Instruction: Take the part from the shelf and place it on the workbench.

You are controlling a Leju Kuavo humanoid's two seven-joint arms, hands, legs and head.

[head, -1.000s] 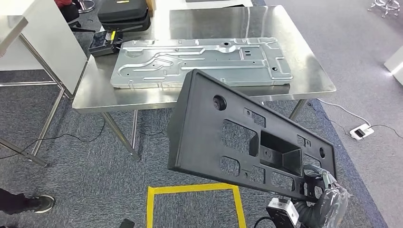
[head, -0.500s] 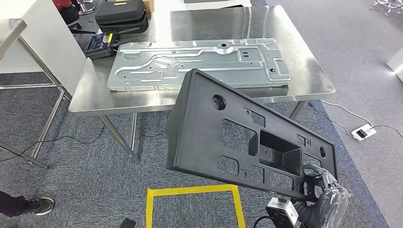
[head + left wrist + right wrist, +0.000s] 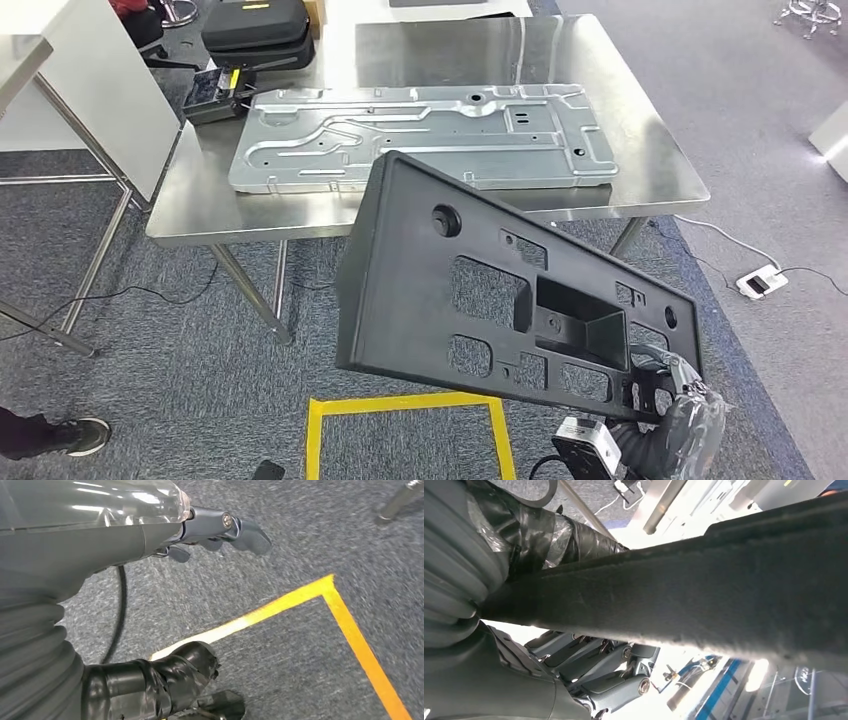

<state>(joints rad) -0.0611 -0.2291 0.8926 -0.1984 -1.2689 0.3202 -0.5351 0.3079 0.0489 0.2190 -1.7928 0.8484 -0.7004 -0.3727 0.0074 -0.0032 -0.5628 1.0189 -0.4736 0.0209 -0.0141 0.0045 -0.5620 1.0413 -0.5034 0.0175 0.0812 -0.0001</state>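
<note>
Since half a second earlier, the one black plastic part (image 3: pixel 500 300) had shifted slightly left. The right hand (image 3: pixel 680 425) gripped its lower corner, fingers (image 3: pixel 599 665) wrapped around its edge, the part reaching up and away from them above the carpet, short of the worktop (image 3: pixel 660 150) bearing one metal panel (image 3: pixel 420 135). The left hand (image 3: pixel 150 525) hung empty, fingers loosely apart.

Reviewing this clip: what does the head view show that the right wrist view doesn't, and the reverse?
Head view alone: yellow floor tape. Right wrist view alone: a close look at the fingers wrapped under the part's edge. Both: the steel workbench bearing a stamped metal plate, and the black plastic part, held by the right hand, off the workbench.
</note>
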